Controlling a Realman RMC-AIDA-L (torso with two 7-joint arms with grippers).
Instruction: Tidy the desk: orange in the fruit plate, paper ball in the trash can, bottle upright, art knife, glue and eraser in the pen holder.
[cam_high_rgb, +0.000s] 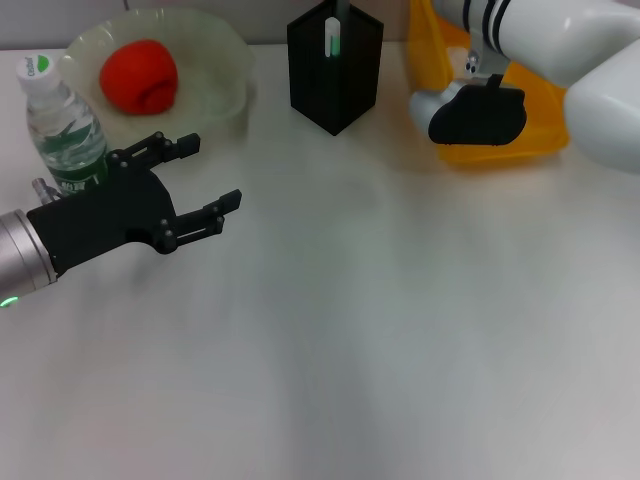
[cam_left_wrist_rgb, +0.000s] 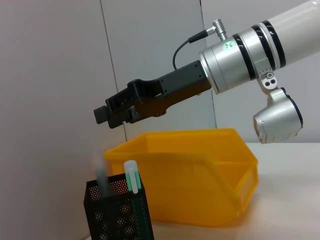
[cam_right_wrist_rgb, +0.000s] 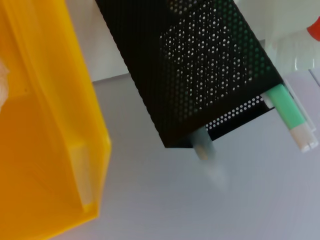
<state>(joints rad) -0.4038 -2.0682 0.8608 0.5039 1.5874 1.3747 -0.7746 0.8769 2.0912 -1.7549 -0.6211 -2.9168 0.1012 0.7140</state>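
The orange (cam_high_rgb: 138, 76) lies in the pale-green fruit plate (cam_high_rgb: 215, 50) at the far left. The bottle (cam_high_rgb: 60, 125) stands upright beside my left gripper (cam_high_rgb: 212, 172), which is open and empty over the table. My right gripper (cam_left_wrist_rgb: 107, 114) hangs open above the black pen holder (cam_left_wrist_rgb: 117, 215), out of the head view. A blurred grey stick (cam_left_wrist_rgb: 101, 180) is at the holder's mouth below it, next to a green-and-white stick (cam_left_wrist_rgb: 132, 176). The yellow trash can (cam_left_wrist_rgb: 200, 185) stands beside the holder. The eraser is not in view.
In the head view the pen holder (cam_high_rgb: 335, 85) stands at the back centre and the trash can (cam_high_rgb: 500, 145) at the back right, partly behind my right arm (cam_high_rgb: 560, 50). Something pale (cam_right_wrist_rgb: 3, 75) lies inside the bin.
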